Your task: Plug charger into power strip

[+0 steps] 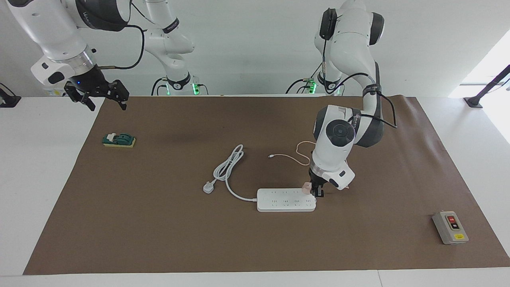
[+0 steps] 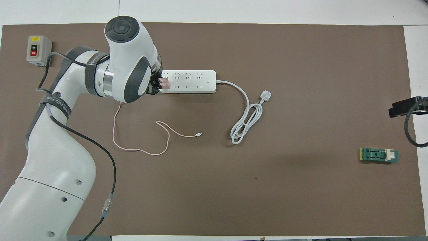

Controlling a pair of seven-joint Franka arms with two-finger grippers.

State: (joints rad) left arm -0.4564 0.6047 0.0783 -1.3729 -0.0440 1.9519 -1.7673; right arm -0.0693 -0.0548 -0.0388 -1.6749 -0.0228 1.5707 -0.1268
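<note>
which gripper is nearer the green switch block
Right. The right gripper hangs open above the table edge beside the green switch block; the left gripper is at the power strip, shut on the charger.

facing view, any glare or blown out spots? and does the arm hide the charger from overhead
Facing view: a window at the left arm's end is blown out white; the brown mat shows no glare. Overhead view: the left arm covers most of its gripper, but the pink charger still shows on the power strip.
</note>
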